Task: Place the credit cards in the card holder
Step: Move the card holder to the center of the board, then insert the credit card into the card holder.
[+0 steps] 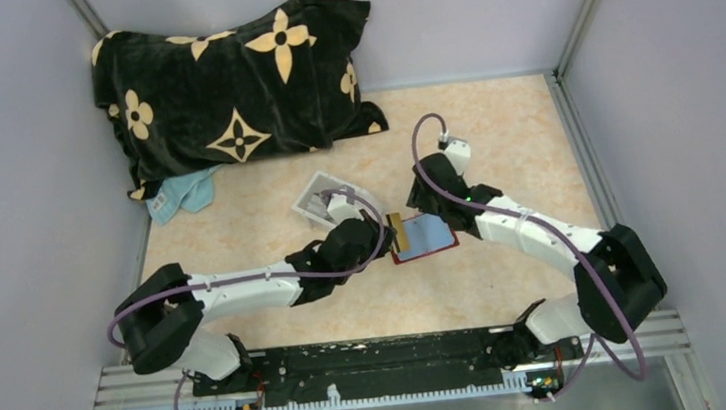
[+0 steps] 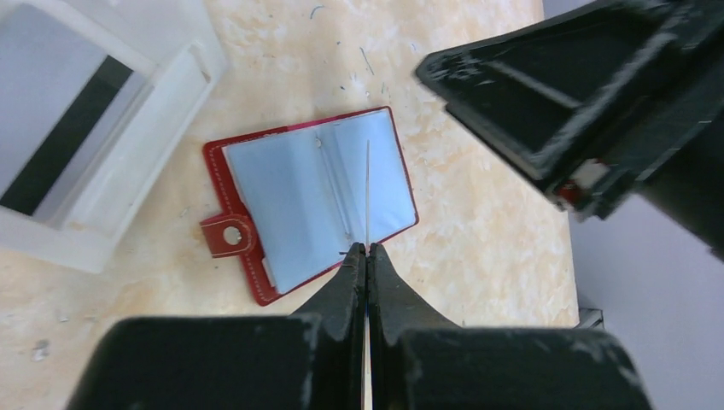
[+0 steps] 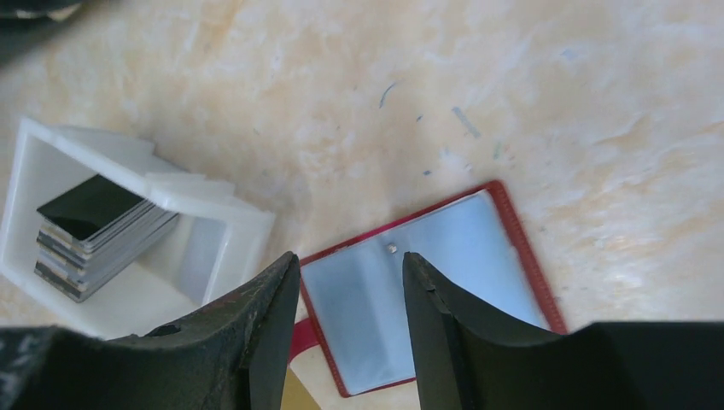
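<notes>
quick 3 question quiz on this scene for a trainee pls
1. True or false: the card holder lies open on the table.
2. Where is the stack of cards? A: in the white tray. B: inside the card holder. C: on the pillow.
3. What is the left gripper shut on, and how does the right gripper stand?

Key:
1. True.
2. A.
3. It is shut on a tan card, held edge-on over the card holder. The right gripper is open and holds nothing.
</notes>
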Robot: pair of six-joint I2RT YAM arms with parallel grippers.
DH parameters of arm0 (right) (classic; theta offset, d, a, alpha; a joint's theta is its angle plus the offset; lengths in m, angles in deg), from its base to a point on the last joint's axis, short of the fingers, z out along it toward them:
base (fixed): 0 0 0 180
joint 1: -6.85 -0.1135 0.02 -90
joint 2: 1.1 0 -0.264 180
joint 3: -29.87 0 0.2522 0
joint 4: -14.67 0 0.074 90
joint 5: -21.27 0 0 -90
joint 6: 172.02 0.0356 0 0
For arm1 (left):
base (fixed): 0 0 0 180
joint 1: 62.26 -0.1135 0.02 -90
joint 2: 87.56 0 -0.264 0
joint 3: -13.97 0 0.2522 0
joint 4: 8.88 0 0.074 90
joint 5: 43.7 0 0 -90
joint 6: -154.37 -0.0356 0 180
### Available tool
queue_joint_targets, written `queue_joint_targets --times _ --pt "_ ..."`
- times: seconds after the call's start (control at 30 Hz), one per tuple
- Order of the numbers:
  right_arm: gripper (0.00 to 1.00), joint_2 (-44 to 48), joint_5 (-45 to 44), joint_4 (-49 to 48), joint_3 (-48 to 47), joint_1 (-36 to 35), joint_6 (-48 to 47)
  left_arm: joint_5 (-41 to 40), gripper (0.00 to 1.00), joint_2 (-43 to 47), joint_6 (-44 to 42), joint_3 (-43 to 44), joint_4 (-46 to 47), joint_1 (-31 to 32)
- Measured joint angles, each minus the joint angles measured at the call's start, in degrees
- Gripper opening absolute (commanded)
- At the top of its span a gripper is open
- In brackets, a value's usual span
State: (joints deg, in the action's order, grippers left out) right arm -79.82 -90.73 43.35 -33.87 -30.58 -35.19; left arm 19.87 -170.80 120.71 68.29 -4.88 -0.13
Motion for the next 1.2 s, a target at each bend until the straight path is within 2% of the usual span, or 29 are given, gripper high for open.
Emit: queue_joint_targets --times 0.3,0.5,0.83,1.2 --pt "0.47 10.1 1.6 1.8 3.8 11.7 -6.4 -0.8 0.0 -10.3 8.2 6.6 -1.1 1.7" --pt "0.46 10.2 6.4 0.7 9.2 16.3 -8.6 -1.6 0.0 -14.9 11.8 8.1 -1.1 2.5" --pt "0.43 6.7 13.4 -4.3 14.7 19.1 -9.8 -2.6 0.0 -18.1 14.1 8.3 2.4 2.6" --pt "0.43 4.9 16.1 -7.0 16.0 19.5 -10.6 -3.1 0.0 -19.4 14.0 8.2 6.6 2.5"
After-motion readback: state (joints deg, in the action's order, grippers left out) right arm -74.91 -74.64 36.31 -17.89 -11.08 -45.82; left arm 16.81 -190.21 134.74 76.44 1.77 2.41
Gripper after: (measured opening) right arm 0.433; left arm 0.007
